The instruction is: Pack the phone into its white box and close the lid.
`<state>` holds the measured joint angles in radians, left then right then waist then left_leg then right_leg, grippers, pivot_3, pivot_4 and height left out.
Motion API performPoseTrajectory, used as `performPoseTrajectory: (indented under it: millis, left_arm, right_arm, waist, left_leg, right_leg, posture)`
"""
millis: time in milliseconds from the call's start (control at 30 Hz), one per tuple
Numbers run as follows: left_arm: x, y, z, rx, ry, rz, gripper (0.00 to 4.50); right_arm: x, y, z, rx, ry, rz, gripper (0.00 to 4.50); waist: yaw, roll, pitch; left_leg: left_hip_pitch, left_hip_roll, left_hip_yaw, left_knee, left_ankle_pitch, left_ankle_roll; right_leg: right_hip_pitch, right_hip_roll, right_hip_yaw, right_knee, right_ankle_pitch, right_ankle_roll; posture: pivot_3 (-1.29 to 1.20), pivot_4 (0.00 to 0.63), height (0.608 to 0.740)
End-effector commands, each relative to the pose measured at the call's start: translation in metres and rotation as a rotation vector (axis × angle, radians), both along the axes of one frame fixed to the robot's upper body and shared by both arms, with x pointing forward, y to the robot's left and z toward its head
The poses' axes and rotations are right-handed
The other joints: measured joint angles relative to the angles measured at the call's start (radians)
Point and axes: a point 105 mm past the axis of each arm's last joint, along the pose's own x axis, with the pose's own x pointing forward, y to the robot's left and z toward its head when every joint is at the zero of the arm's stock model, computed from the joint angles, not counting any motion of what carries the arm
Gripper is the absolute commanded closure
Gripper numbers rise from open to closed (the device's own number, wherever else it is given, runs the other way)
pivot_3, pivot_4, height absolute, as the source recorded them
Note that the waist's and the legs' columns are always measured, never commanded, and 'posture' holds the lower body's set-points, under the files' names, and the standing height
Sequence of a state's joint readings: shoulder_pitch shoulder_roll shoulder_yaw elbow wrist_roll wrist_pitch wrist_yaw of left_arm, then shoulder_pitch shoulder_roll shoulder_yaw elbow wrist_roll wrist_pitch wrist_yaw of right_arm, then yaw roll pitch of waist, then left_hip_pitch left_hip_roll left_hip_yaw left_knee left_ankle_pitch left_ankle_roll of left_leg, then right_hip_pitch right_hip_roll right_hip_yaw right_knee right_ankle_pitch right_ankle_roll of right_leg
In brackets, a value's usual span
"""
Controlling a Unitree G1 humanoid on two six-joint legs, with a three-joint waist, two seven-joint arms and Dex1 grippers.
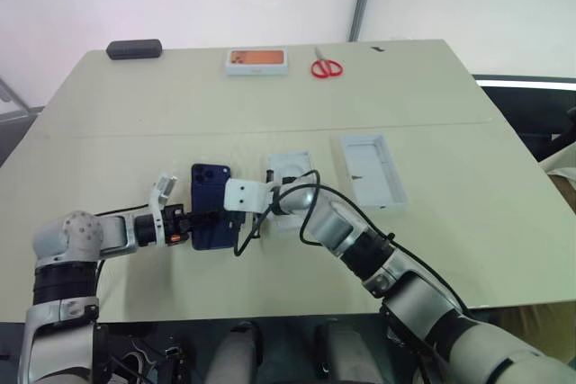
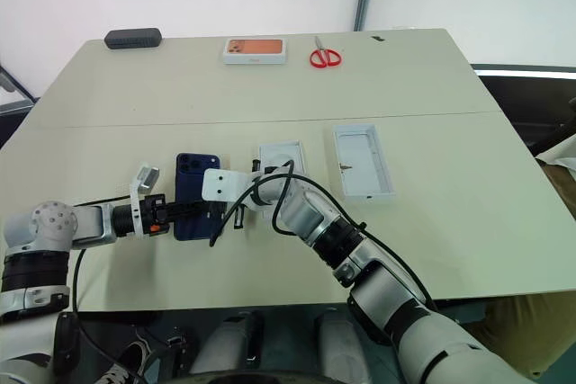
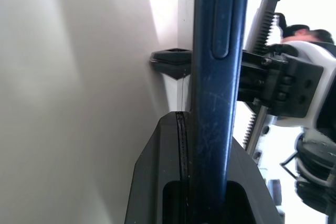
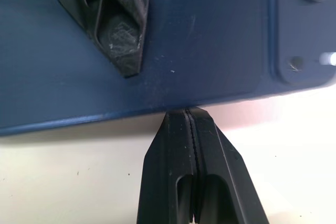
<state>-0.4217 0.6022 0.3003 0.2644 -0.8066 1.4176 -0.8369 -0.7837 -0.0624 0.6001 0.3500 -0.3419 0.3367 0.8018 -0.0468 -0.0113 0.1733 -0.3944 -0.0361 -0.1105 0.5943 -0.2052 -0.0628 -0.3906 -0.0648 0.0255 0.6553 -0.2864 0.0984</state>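
The dark navy phone (image 1: 210,193) lies flat, camera bump at its far end, at the left of the table's middle. My left gripper (image 1: 187,220) is shut on its left long edge; in the left wrist view the phone (image 3: 212,93) stands edge-on between the two fingers. My right gripper (image 4: 190,113) is shut with nothing in it, its joined tips touching the phone's right long edge (image 4: 173,77). The white box (image 1: 292,166) lies just right of the phone, partly hidden by my right arm. The lid (image 1: 372,173) lies open side up further right.
At the table's far edge lie a black case (image 1: 134,49), a white box with an orange picture (image 1: 257,61) and red scissors (image 1: 327,67). A seam (image 1: 270,130) runs across the table behind the phone.
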Motion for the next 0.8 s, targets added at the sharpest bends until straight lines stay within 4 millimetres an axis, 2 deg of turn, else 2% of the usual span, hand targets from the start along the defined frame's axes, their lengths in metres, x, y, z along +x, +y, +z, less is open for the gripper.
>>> performPoseTrajectory:
  millis: [33, 100, 233, 267, 367, 467, 567, 733, 800]
  left_arm:
    - [0.002, 0.009, 0.008, -0.008, -0.042, 0.039, 4.48]
    - [0.003, 0.009, 0.009, -0.023, -0.048, 0.051, 4.48]
    - [0.004, 0.01, 0.013, -0.073, -0.053, 0.068, 4.48]
    - [0.004, 0.01, 0.017, -0.099, -0.058, 0.07, 4.48]
    - [0.005, 0.01, 0.03, -0.161, -0.098, 0.076, 4.5]
    - [0.006, 0.006, 0.036, -0.157, -0.169, 0.075, 4.5]
    - [0.004, 0.002, 0.036, -0.166, -0.165, 0.067, 4.5]
    - [-0.002, -0.005, 0.033, -0.186, -0.157, 0.048, 4.5]
    - [-0.002, -0.007, 0.032, -0.192, -0.159, 0.05, 4.5]
  right_arm:
    - [-0.007, 0.003, 0.013, 0.085, 0.034, 0.028, 4.5]
    - [-0.008, 0.001, 0.023, 0.16, 0.074, 0.025, 4.5]
    - [-0.013, -0.001, 0.055, 0.379, 0.151, 0.039, 4.5]
    - [-0.016, -0.003, 0.062, 0.442, 0.228, 0.042, 4.5]
    - [-0.019, -0.011, 0.08, 0.541, 0.321, 0.044, 3.67]
    - [-0.019, -0.032, 0.077, 0.487, 0.281, 0.039, 2.13]
    - [-0.021, -0.053, 0.071, 0.43, 0.256, 0.043, 0.6]
    - [-0.045, -0.096, 0.047, 0.223, 0.291, 0.124, 0.6]
    - [-0.044, -0.107, 0.039, 0.16, 0.27, 0.107, 0.6]
  waist:
    - [0.0, 0.0, 0.0]
    - [0.001, -0.001, 0.0]
    - [0.001, -0.001, 0.001]
    - [0.001, -0.001, 0.001]
    - [0.002, -0.001, 0.001]
    - [0.005, -0.001, 0.001]
    - [0.009, -0.002, 0.001]
    - [0.007, -0.002, 0.001]
    - [0.001, -0.002, 0.001]
  left_leg:
    - [0.0, 0.0, 0.0, 0.0, 0.0, 0.0]
    - [-0.001, 0.0, 0.0, 0.0, 0.0, 0.0]
    - [-0.007, 0.001, -0.001, 0.0, 0.001, -0.001]
    - [-0.009, 0.001, -0.001, 0.0, 0.002, -0.003]
    - [-0.014, 0.002, -0.002, 0.0, 0.003, -0.004]
    - [-0.015, 0.001, -0.002, 0.0, 0.003, -0.004]
    - [-0.015, 0.0, -0.002, 0.0, 0.003, -0.004]
    - [-0.016, 0.0, -0.001, 0.0, 0.003, -0.004]
    - [-0.016, 0.0, -0.001, 0.0, 0.002, -0.003]
  right_leg:
    - [0.0, 0.0, 0.0, 0.0, 0.0, 0.0]
    - [0.0, 0.0, 0.0, 0.0, 0.0, 0.0]
    - [-0.006, 0.0, 0.0, -0.001, 0.0, 0.0]
    - [-0.008, 0.0, 0.0, 0.0, 0.001, -0.001]
    - [-0.013, 0.0, -0.001, 0.0, 0.001, -0.002]
    - [-0.014, 0.0, -0.001, 0.0, 0.001, -0.002]
    - [-0.013, -0.002, -0.002, -0.001, 0.001, -0.002]
    - [-0.013, -0.002, -0.002, -0.003, 0.001, -0.001]
    - [-0.013, -0.001, -0.002, -0.003, 0.001, -0.001]
  posture:
    - [0.0, 0.15, 0.74]
    - [0.0, 0.15, 0.74]
    - [0.0, 0.15, 0.74]
    - [0.0, 0.15, 0.74]
    - [0.0, 0.15, 0.74]
    - [0.0, 0.15, 0.74]
    - [0.0, 0.15, 0.74]
    - [0.0, 0.15, 0.74]
    - [0.0, 0.15, 0.74]
